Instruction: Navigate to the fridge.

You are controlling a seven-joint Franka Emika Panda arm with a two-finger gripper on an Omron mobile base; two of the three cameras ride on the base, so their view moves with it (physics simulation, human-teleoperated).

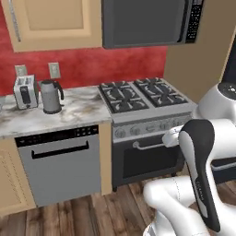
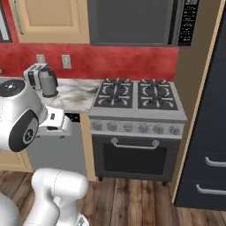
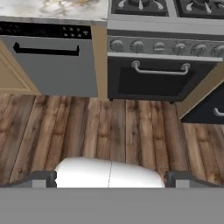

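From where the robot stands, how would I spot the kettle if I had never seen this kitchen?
Start at the black stove and look left along the marble counter under the red wall. The kettle is the grey metal jug with a dark handle; beside it stands the boxy toaster, which has slots instead of a spout.

The arm (image 1: pixel 198 175) is glossy white with rounded segments, black joint covers and grey caps.

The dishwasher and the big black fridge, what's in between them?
The stove stands between the dishwasher and the fridge, with a tan side panel right against the fridge. The right base view shows it best.
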